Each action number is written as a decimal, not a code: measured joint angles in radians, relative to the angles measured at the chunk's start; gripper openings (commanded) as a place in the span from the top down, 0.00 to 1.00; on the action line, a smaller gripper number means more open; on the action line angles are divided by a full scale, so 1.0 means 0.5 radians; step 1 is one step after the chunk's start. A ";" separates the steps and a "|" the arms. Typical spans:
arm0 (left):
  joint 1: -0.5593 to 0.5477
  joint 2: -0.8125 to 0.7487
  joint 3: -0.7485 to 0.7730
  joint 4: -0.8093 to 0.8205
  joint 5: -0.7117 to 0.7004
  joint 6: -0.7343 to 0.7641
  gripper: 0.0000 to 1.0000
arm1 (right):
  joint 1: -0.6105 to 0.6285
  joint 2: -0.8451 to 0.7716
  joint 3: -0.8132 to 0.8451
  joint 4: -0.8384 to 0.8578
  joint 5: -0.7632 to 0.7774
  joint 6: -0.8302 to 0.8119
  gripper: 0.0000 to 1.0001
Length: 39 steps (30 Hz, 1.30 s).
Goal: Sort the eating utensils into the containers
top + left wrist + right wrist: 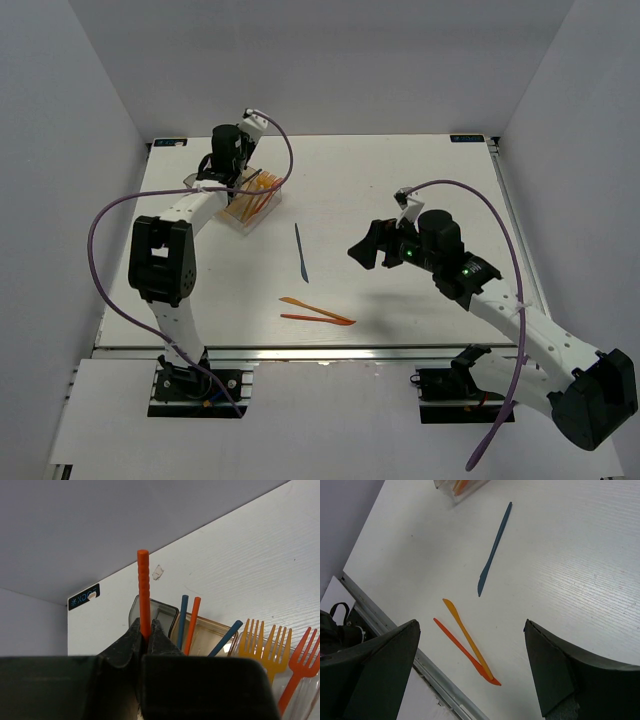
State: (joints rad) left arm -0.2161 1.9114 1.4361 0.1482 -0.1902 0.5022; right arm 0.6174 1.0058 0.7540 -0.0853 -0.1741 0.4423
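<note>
Ribbed orange plastic utensil handle (144, 590) stands upright, clenched in the left gripper (145, 636) at the smoky grey translucent bin (159, 611), far left on the white table (250, 555). A dark sticker (84, 597) carries unreadable lettering. The right gripper (471, 627) hangs spread wide above two orange plastic knives (464, 649) lying left-right.

Evenly and brightly lit from overhead, the white table (400, 170) is crossed by soft shadows; wrist-view foregrounds are blurred.

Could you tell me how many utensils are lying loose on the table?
3: a blue knife mid-table; an orange knife and a red-orange knife touching near the front edge. Others may be hidden.
</note>
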 measured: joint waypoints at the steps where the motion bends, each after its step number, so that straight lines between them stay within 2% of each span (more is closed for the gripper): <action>1: 0.012 0.000 -0.014 0.023 0.018 0.008 1.00 | 0.000 -0.010 -0.008 -0.005 -0.002 -0.006 0.11; 9: 0.047 0.100 -0.061 0.149 0.127 0.012 1.00 | 0.000 -0.016 -0.040 -0.005 -0.007 -0.018 0.11; 10: 0.047 0.118 -0.093 0.161 0.132 0.011 0.96 | 0.000 -0.011 -0.040 -0.005 -0.007 -0.018 0.11; 16: 0.047 0.133 -0.327 0.215 0.140 0.011 0.93 | 0.000 0.024 -0.040 -0.005 0.001 -0.066 0.11; 18: 0.047 0.133 -0.351 0.231 0.140 0.009 0.90 | 0.000 0.038 -0.040 -0.007 0.011 -0.082 0.11; 19: 0.047 0.133 -0.354 0.241 0.139 0.006 0.87 | 0.000 0.043 -0.041 -0.007 0.018 -0.089 0.11; 20: 0.047 0.132 -0.355 0.250 0.139 0.002 0.78 | 0.000 0.045 -0.047 -0.005 0.024 -0.099 0.11; 22: 0.047 0.131 -0.355 0.262 0.140 -0.006 0.66 | 0.000 0.046 -0.062 -0.007 0.031 -0.111 0.11; 23: 0.047 0.131 -0.355 0.267 0.141 -0.006 0.57 | 0.000 0.047 -0.064 -0.013 0.031 -0.116 0.11; 24: 0.047 0.130 -0.355 0.275 0.143 -0.010 0.52 | 0.000 0.047 -0.065 -0.019 0.032 -0.118 0.11; 27: 0.047 0.123 -0.362 0.290 0.143 -0.018 0.46 | 0.000 0.047 -0.065 -0.027 0.038 -0.126 0.11; 31: 0.047 0.111 -0.366 0.289 0.143 -0.024 0.45 | 0.000 0.047 -0.065 -0.042 0.060 -0.147 0.11; 33: 0.047 0.094 -0.367 0.286 0.143 -0.043 0.39 | 0.000 0.047 -0.065 -0.043 0.082 -0.159 0.11; 34: 0.046 0.078 -0.367 0.282 0.142 -0.060 0.13 | 0.000 0.050 -0.065 -0.042 0.092 -0.164 0.11; 35: 0.044 0.052 -0.366 0.272 0.137 -0.082 0.02 | 0.000 0.059 -0.064 -0.040 0.098 -0.169 0.11; 37: 0.034 -0.015 -0.340 0.225 0.116 -0.159 0.02 | 0.000 0.121 -0.052 -0.040 0.095 -0.198 0.11; 39: 0.007 -0.062 -0.172 0.047 0.028 -0.256 0.02 | 0.000 0.255 0.001 -0.053 0.062 -0.256 0.11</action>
State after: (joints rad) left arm -0.2127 1.8805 1.3502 0.1715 -0.1761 0.3744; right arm 0.6174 1.1332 0.7544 -0.1116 -0.1432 0.3141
